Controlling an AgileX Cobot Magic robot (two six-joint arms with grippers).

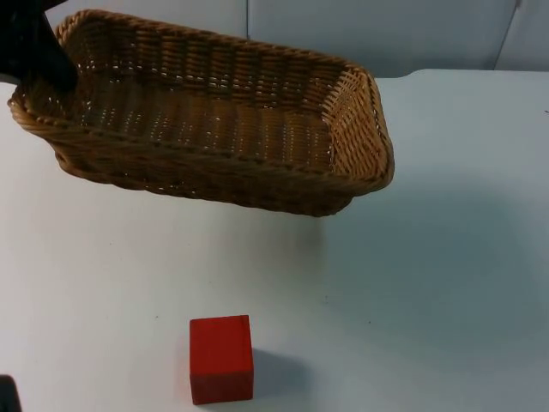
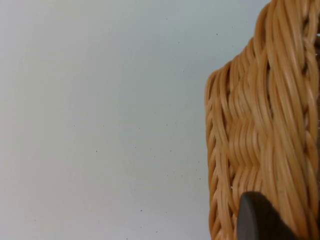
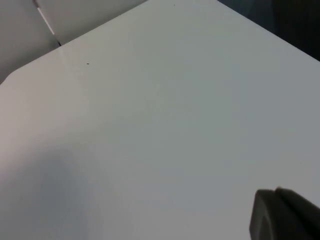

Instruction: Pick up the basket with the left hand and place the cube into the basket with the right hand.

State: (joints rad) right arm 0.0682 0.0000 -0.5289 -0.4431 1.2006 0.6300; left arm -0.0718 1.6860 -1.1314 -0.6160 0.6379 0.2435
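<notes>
Left gripper (image 1: 53,73) jaws pinched woven tan wicker basket (image 1: 214,120) rim, lifted (tilted). Red cube (image 1: 221,359) sat on tabletop (image 1: 429,283); right gripper (image 3: 282,215) waited, jaws unclear. Level basket first.

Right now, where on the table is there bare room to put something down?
Bare table lies right of the red cube, and between the cube and the wicker basket. It is crowded at the far left, where the left gripper holds the basket's end. The right gripper waits over bare table.

A plain white surface (image 1: 446,283) spreads across the scene and meets a grey partition wall (image 1: 412,34) at its far edge, where a vertical seam divides the wall's panels.
</notes>
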